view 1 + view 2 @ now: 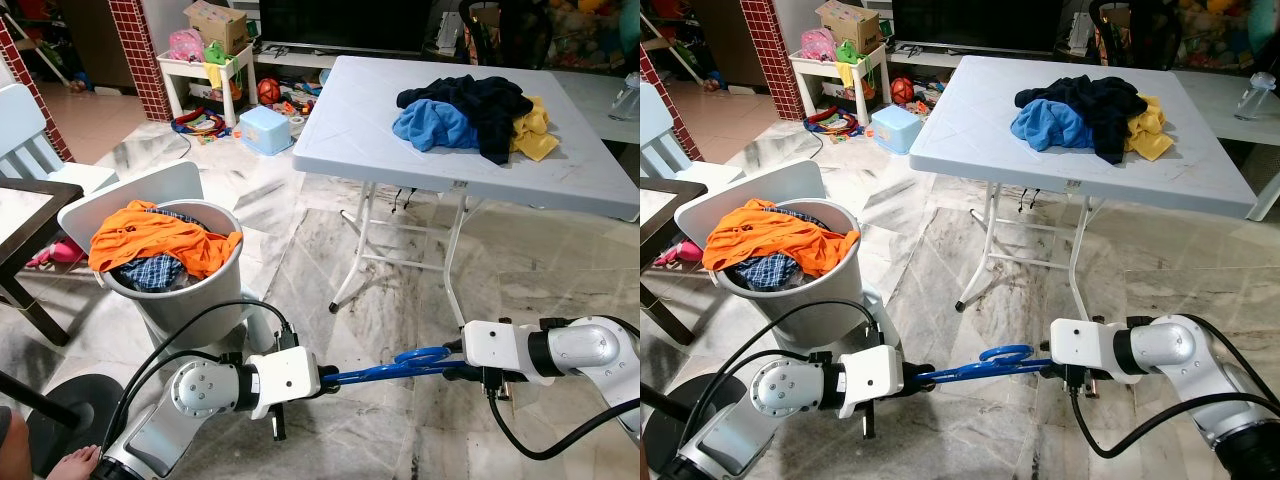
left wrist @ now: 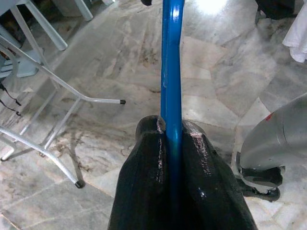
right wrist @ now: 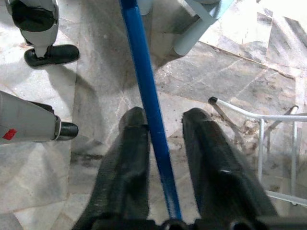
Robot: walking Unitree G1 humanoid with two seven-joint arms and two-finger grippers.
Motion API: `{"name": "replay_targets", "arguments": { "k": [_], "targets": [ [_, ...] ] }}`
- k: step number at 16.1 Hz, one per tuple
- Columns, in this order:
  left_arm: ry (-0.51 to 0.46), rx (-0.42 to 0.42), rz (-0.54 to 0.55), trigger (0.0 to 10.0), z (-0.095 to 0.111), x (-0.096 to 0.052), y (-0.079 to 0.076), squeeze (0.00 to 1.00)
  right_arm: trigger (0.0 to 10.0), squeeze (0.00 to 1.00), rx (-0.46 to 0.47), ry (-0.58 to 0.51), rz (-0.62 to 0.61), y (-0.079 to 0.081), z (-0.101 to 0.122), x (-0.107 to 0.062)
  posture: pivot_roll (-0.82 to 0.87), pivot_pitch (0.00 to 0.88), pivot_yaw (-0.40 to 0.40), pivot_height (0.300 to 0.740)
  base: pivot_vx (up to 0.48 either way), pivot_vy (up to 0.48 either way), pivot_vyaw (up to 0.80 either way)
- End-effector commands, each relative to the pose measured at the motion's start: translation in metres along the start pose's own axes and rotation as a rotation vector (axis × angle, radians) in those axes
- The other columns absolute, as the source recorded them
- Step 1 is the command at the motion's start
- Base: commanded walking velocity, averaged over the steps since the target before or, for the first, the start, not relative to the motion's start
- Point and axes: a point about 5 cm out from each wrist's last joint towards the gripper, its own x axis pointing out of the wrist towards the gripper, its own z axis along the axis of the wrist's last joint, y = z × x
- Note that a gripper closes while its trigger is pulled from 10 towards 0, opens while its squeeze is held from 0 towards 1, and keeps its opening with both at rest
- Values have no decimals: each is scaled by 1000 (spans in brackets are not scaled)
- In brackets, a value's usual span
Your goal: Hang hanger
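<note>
The slim blue plastic hanger (image 1: 400, 366) hangs low over the marble floor (image 1: 380, 270), its long axis running roughly level from one arm across to the other. The left end effector (image 1: 330, 381) is clamped tight on one end, fingers (image 2: 144, 191) pressed against the smooth glossy bar. The right end effector (image 1: 455, 362) sits at the opposite end with its fingers (image 3: 211, 163) parted either side of the bar, not pinching it. So the left arm carries it. Beyond stand a white plastic folding table (image 1: 590, 170) bearing crumpled soft clothes (image 1: 470, 115) and a round white laundry basket (image 1: 190, 300).
</note>
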Motion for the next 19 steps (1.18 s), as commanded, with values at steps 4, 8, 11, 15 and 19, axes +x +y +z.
{"name": "replay_targets", "arguments": {
  "k": [4,8,11,15,19],
  "targets": [
    [0,10,-16,10000,-1,3,-3,0,0,0,-12,8,44,1,0,-3,-51,0,-20,740,0,0,0],
    [-13,2,-13,10000,-1,5,-4,0,0,0,-2,12,66,4,-2,-3,-51,0,-21,740,0,0,0],
    [-40,-21,43,10000,1,6,-1,1000,0,0,-12,77,50,2,-10,-5,-53,0,-27,740,0,0,0],
    [-86,34,193,10000,13,2,17,1000,0,0,-27,189,-47,-5,-28,-2,-47,3,-34,740,0,0,0],
    [-212,-225,357,10000,22,-15,31,1000,0,0,20,275,-188,-10,-47,1,-34,2,-39,740,0,0,0]
  ]
}}
